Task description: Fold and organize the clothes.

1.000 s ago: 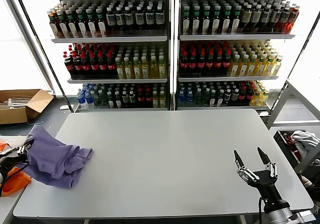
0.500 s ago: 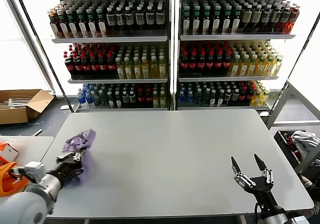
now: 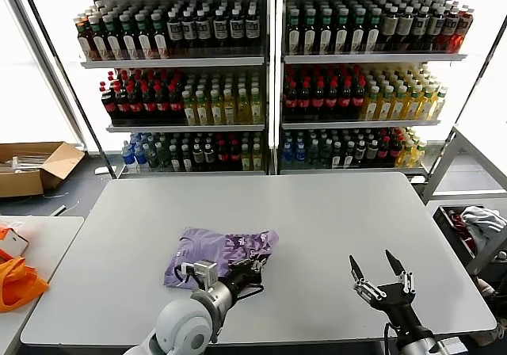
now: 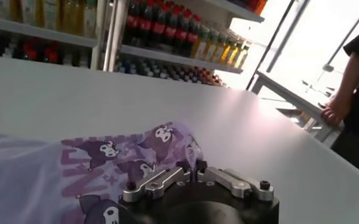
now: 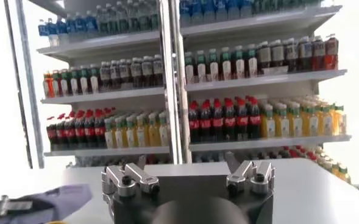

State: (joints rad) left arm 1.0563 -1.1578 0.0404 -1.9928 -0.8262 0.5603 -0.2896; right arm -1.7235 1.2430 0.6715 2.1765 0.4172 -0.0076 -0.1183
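Drink shelves are standing behind the grey counter point(image 3: 317, 212). Left tool point(image 3: 252, 269) is pinching the lavender T-shirt point(image 3: 218, 250) lying crumpled just behind it. Right tool point(image 3: 381, 272) is hovering wide open, well apart.

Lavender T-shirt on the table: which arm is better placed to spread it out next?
Probably left. The left gripper is shut on the T-shirt; the right gripper hovers open, apart from it.

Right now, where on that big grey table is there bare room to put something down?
The far half toward the drink shelves and both side edges of the grey table are bare. The near middle is crowded: lavender printed T-shirt, left end effector, right end effector.
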